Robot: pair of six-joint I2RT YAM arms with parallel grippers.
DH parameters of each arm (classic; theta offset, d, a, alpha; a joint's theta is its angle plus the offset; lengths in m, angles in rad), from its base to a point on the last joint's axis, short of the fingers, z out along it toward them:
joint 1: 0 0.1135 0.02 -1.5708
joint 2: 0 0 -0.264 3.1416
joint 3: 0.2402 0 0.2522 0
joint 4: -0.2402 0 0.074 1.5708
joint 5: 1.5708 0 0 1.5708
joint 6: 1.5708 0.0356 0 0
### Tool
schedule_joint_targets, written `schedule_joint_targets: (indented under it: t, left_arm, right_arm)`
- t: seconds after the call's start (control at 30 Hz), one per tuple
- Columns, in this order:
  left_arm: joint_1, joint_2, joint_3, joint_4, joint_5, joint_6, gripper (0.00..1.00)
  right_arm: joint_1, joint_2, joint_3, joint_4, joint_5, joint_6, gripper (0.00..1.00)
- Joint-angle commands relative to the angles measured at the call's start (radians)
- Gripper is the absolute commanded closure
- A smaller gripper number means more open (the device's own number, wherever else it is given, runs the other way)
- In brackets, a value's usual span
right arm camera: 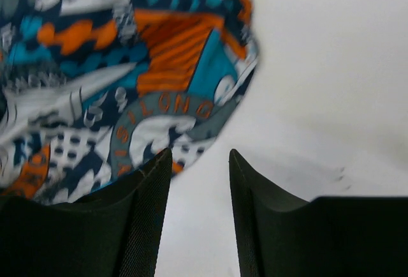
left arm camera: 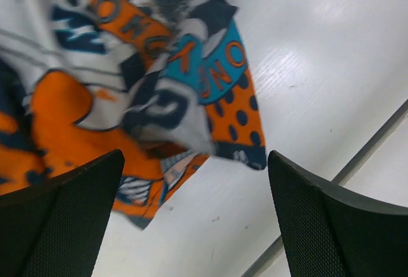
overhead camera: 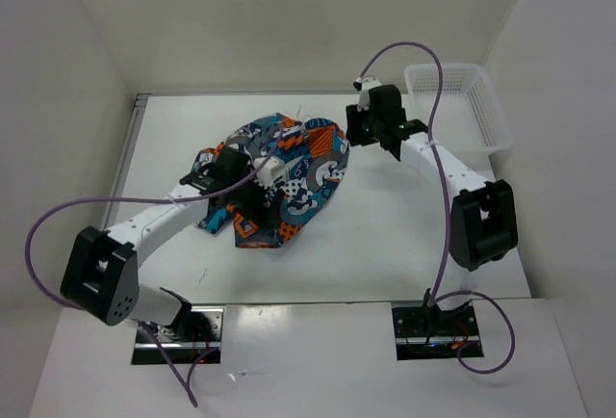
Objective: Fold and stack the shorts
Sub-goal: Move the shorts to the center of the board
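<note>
The shorts (overhead camera: 289, 172) lie in a crumpled heap in the middle of the white table (overhead camera: 404, 235), with their blue, orange and grey patchwork print facing up. My left gripper (overhead camera: 231, 187) hovers over the heap's left side. It is wide open (left arm camera: 196, 162), with bare table between the fingers and an orange corner of the shorts (left arm camera: 146, 130) just beyond them. My right gripper (overhead camera: 358, 131) is at the heap's far right edge. It is open (right arm camera: 200, 156) and holds nothing. The shorts' hem with its grey circular logo (right arm camera: 153, 117) lies beside its left finger.
A white plastic basket (overhead camera: 462, 100) stands at the table's far right corner. White walls close in the table at the back and on both sides. A metal strip (overhead camera: 135, 148) runs along the left edge. Purple cables loop from both arms.
</note>
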Motion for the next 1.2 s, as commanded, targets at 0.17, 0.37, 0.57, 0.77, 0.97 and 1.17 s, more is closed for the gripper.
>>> schedule_joint_targets:
  t: [0.17,0.37,0.57,0.77,0.97,1.17]
  left_arm:
    - [-0.114,0.153,0.049,0.13,-0.123,0.004,0.0]
    - [-0.114,0.214,0.157,0.121,-0.102,0.004,0.0]
    - [-0.114,0.253,0.132,0.121,-0.102,0.004,0.0]
    - [-0.114,0.271,0.054,0.151,-0.14,0.004,0.06]
    - [-0.114,0.271,0.051,0.131,-0.114,0.004,0.55]
    - [-0.114,0.239,0.051,0.157,-0.159,0.004,0.98]
  right_arm:
    - [-0.098,0.259,0.258,0.099,0.022,0.1,0.54]
    - [-0.108,0.433,0.387,0.099,0.002,0.156,0.52]
    - [-0.108,0.519,0.434,0.099,0.011,0.202,0.24]
    - [-0.108,0.6,0.434,0.099,-0.019,0.263,0.24]
    - [-0.077,0.655,0.465,0.111,-0.009,0.289,0.3]
    - [-0.068,0.697,0.487,0.12,0.045,0.301,0.8]
